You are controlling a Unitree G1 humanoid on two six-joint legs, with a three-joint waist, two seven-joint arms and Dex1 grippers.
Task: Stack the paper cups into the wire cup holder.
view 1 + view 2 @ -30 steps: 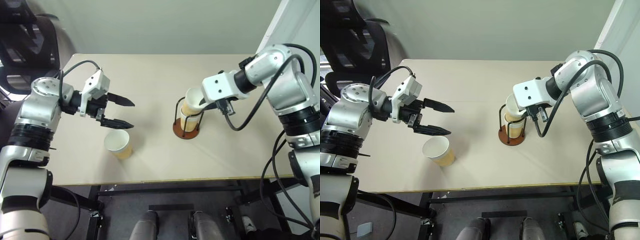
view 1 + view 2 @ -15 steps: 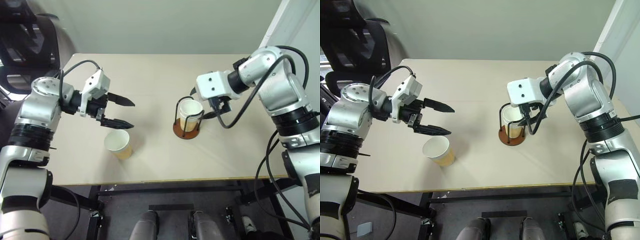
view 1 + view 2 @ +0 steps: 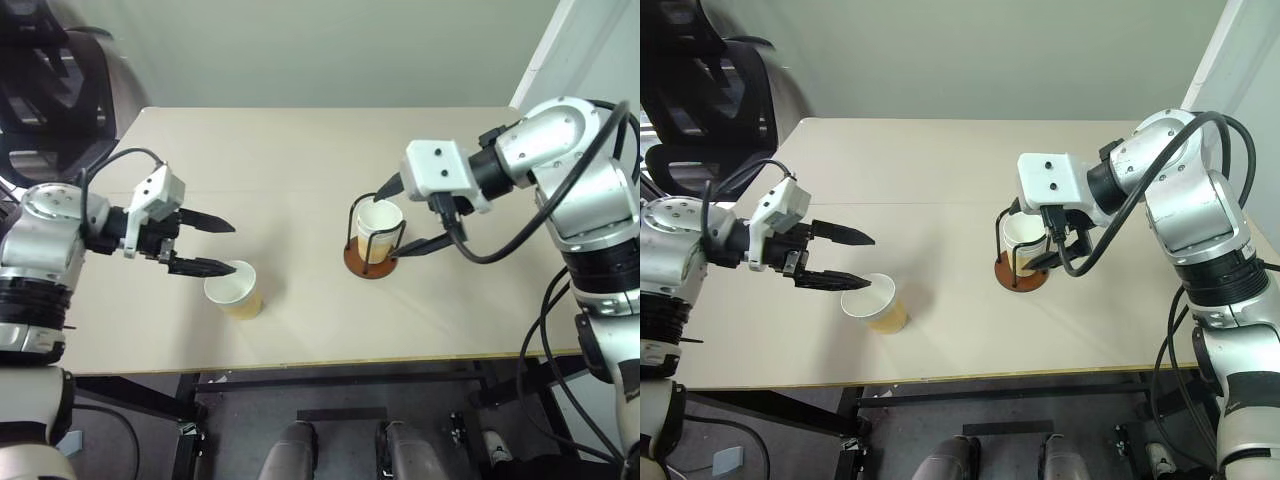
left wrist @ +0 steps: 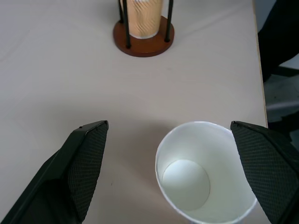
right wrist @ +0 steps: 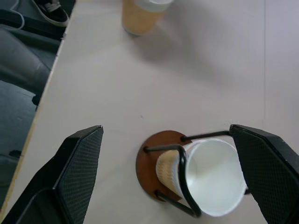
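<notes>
The wire cup holder (image 3: 370, 263) stands right of the table's middle, with a tan paper cup (image 3: 379, 224) sitting upright inside its black loops. My right gripper (image 3: 388, 224) is open, one finger on each side of the holder, gripping nothing. A second paper cup (image 3: 236, 291) stands upright near the front left, its white inside showing in the left wrist view (image 4: 205, 172). My left gripper (image 3: 232, 248) is open just left of this cup, a little above rim height, its nearer fingertip close to the rim. From the right wrist, the holder's base (image 5: 149, 163) lies between the fingers (image 5: 79, 163).
The beige table (image 3: 300, 150) has bare room at the back and between the two cups. Its front edge runs close below the loose cup. A black office chair (image 3: 50, 80) stands beyond the far left corner. A white wall panel rises at the right.
My right gripper has opened, let go of the cup, which now sits lower in the holder, and drawn back a little. My left gripper has moved left and down beside the loose cup.
</notes>
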